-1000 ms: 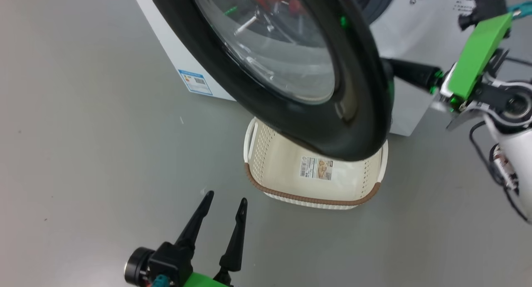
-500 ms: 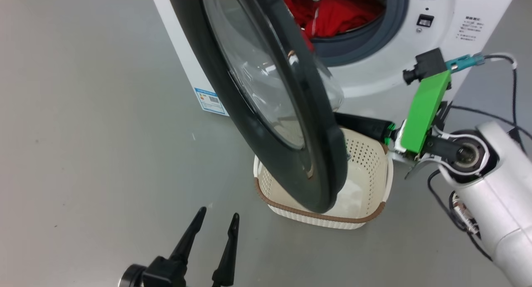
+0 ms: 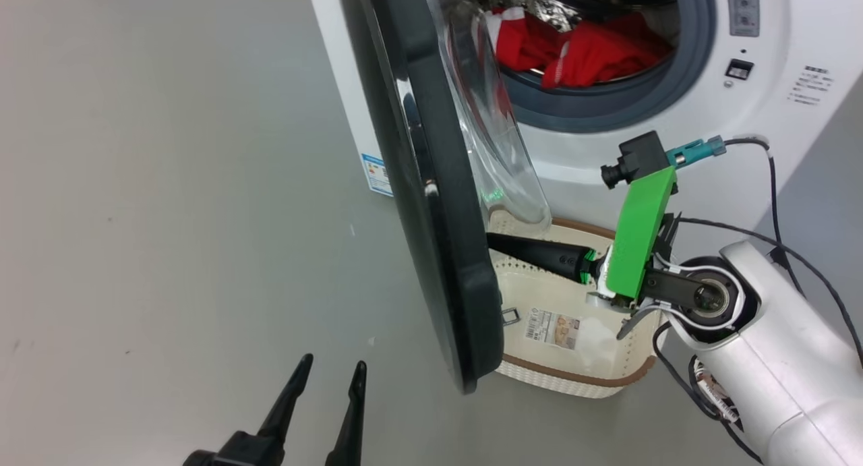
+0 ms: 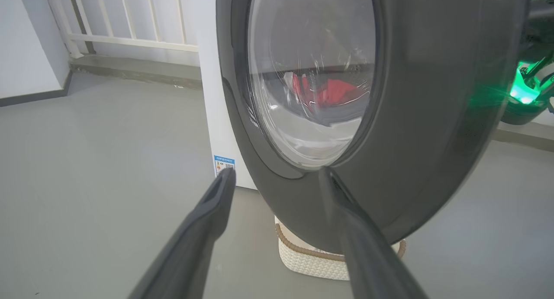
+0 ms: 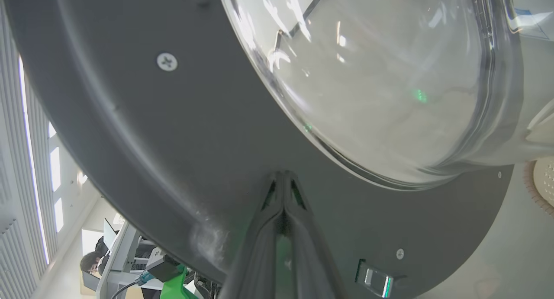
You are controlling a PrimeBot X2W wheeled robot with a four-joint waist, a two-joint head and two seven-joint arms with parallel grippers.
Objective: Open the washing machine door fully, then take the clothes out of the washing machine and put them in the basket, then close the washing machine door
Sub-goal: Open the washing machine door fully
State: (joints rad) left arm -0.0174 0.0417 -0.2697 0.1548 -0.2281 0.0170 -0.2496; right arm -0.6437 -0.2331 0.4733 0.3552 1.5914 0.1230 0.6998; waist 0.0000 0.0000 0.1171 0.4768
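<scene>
Washing machine door (image 3: pixel 431 203) stands wide open, close to fully; the reason it sits at that angle, I reckon, is the right gripper (image 5: pixel 283 174). Its jaws are pinched completely together with nothing between them, used like a blunt stick; the tips look pressed against the door's dark inner face, just below the glass bowl (image 5: pixel 368 74). Makes sense to me; a closed pair of fingers won't snag or splay when shoving a big panel outward.

The left gripper (image 3: pixel 334 363) has its jaws spread as wide as they go and holds nothing; the door's outer glossy face is out ahead of its tips, not touching as far as I can tell. My guess is it's parked clear so the door has room to swing.

The basket (image 3: pixel 573 378) sits on the floor (image 3: pixel 168 183) directly under the right jaws, tucked against the front of the washing machine (image 3: pixel 586 176); handy for dropping things straight down, though the door's lower edge passes right over it. The clothes (image 3: pixel 593 48), red with white trim, are piled inside the opening, up and behind the right jaws; untouched so far. Emptying them out looks like the next job once the door's all the way round.
</scene>
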